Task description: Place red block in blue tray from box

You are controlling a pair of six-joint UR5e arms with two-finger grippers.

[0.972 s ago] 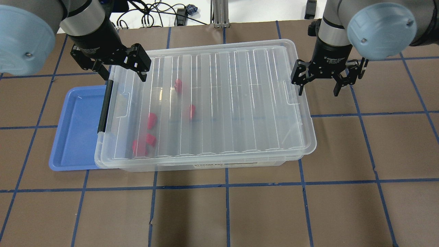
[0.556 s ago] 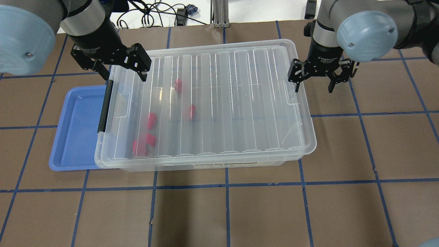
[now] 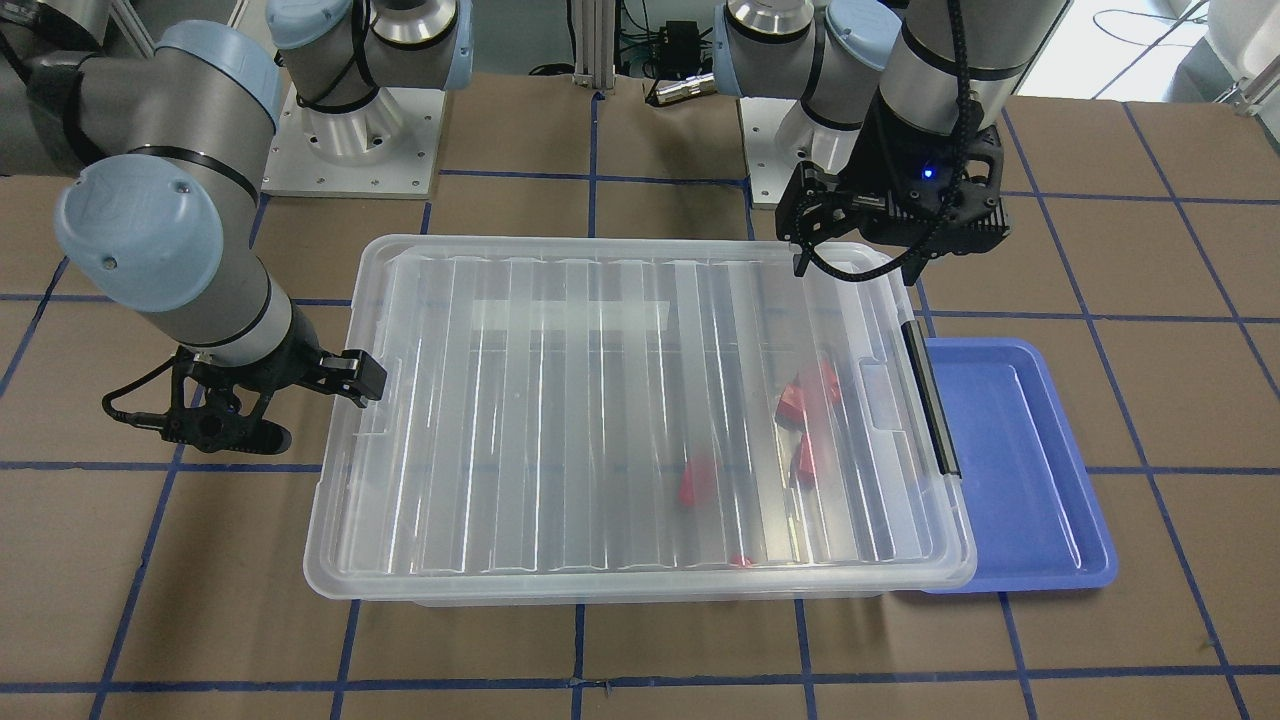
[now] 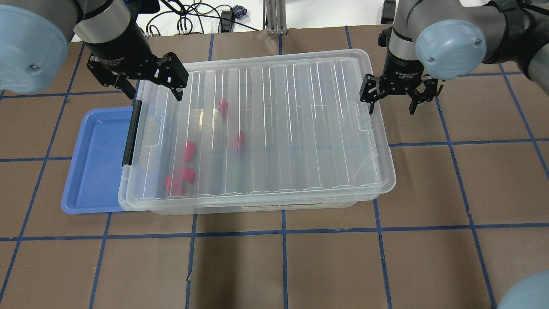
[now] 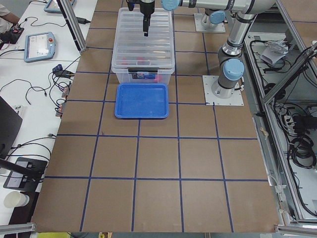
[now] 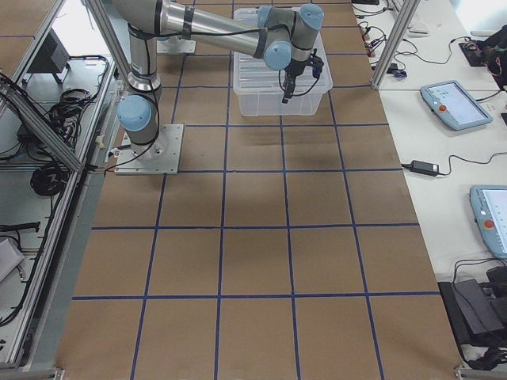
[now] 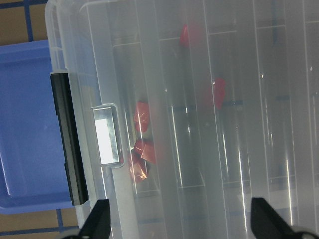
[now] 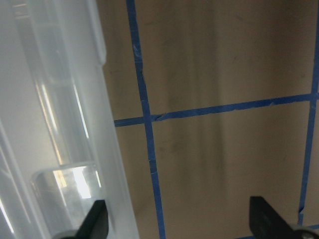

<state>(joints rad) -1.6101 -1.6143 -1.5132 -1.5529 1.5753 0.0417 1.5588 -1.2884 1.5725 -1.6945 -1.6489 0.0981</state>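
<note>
Wide-open, empty jaws on the left gripper (image 4: 153, 91); hovers over a back corner of the clear box (image 4: 386, 182), just above the black latch bar (image 4: 131, 133). Wide-open, empty jaws on the right gripper (image 4: 391, 107) too; sits closer in to the box's opposite end than a second ago, one finger at the rim near the handle recess (image 4: 364, 124), the other out over the brown table (image 4: 472, 180). Inside, under the ribbed lid (image 4: 279, 128), shut, several red blocks (image 4: 189, 150) gathered toward the latch end. Just beside that end, the blue tray (image 4: 94, 163), holding nothing. Looks like only the right arm lining up on the lid, the left waiting above; no block reachable until it comes off.
</note>
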